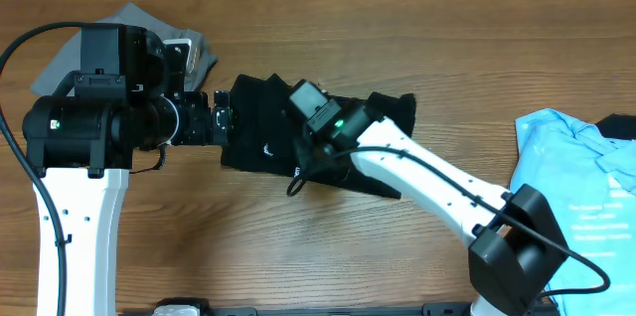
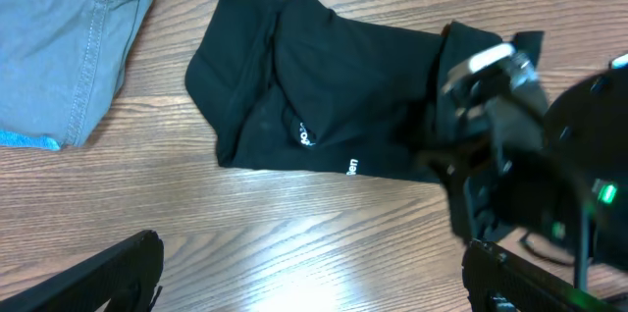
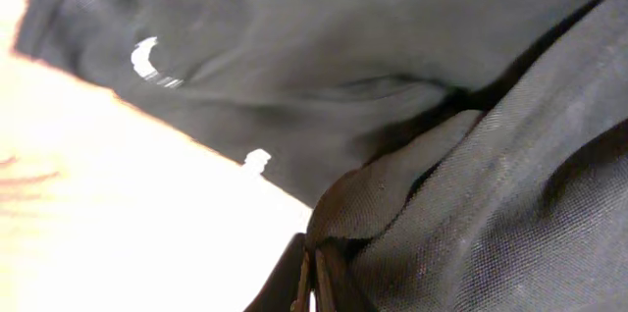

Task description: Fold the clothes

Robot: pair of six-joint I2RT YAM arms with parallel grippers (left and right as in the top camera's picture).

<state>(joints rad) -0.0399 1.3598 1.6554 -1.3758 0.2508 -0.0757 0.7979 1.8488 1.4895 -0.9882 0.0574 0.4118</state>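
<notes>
The clothes, a black pair of trousers (image 1: 260,122), lie bunched in the middle of the table, with a small white logo (image 2: 302,135) on the near fold. My left gripper (image 1: 225,117) hovers at their left edge, and in the left wrist view it (image 2: 309,278) stands wide open over bare wood with nothing between its fingers (image 2: 128,268). My right gripper (image 1: 304,160) reaches in from the right over the trousers. In the right wrist view it (image 3: 316,275) is shut on a raised fold of the black fabric (image 3: 294,47).
Grey shorts (image 1: 124,30) lie at the back left behind the left arm, also seen in the left wrist view (image 2: 59,37). A light-blue printed T-shirt (image 1: 576,187) lies at the right edge. The right arm (image 2: 535,170) crosses over the trousers' right part.
</notes>
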